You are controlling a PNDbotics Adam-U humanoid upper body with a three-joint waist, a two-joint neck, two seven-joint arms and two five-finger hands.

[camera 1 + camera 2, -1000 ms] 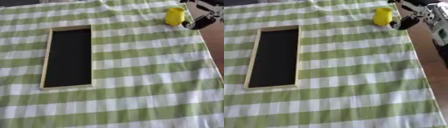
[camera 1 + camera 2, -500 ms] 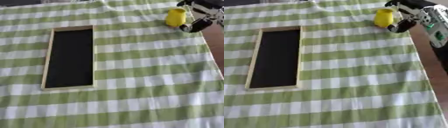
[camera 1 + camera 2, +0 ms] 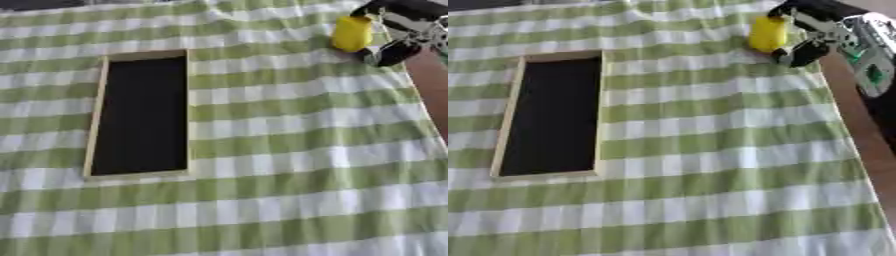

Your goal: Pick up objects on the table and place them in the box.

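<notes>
Looking down through the left eye view, a surface (image 3: 262,150) draped in a green and white checked cloth fills the picture. A shallow rectangular box (image 3: 98,115) with a pale wooden rim and a dark inside lies left of centre, its long side running away from the viewer. Nothing shows inside it. Far off at the upper right, near the cloth's edge, stands a small yellow object (image 3: 352,33), rounded and upright, perhaps a little cup or block. The robot's right hand (image 3: 395,31) comes in from the upper right corner, black with silver parts. One dark finger reaches over the top of the yellow object and a dark thumb (image 3: 386,53) sits low just beside its right side. The fingers look set around it, touching or nearly so; whether they have closed on it cannot be told.

In the right eye view the same hand shows more fully, with a silver and green wrist section (image 3: 866,55) behind it, beyond the cloth's right edge. The yellow object is well apart from the box. The left hand shows in neither view.

The object looks light and rigid, likely smooth plastic, so it may slip. Taking it across its middle, thumb against fingers, seems the safest hold.
</notes>
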